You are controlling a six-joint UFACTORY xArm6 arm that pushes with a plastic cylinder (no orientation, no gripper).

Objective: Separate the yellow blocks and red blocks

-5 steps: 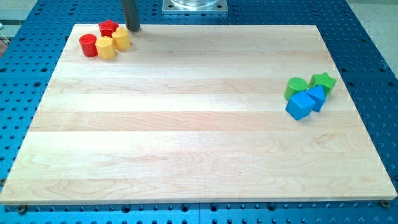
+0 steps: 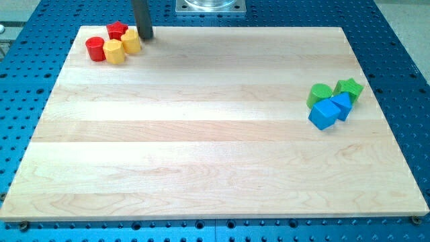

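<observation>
One yellow hexagonal block and one yellow heart-shaped block touch a red cylinder [image 2: 95, 48] and red star block [image 2: 117, 29] at the wooden table's [image 2: 201, 134] top-left corner. My tip [image 2: 145, 37] sits just right of them; no fingers exist. Rod's upper part is cut off; open table lies below and rightward.

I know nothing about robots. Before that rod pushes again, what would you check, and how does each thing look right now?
1. My tip on the board, beside the cluster: ok, just at the view's right of the yellow block.
2. Reds and yellows apart: not ok; red star, red cylinder and second yellow block are bunched together.
3. Tip touching a block: cannot tell.
4. Green and blue blocks out of the way: ok, far at the view's right.
</observation>
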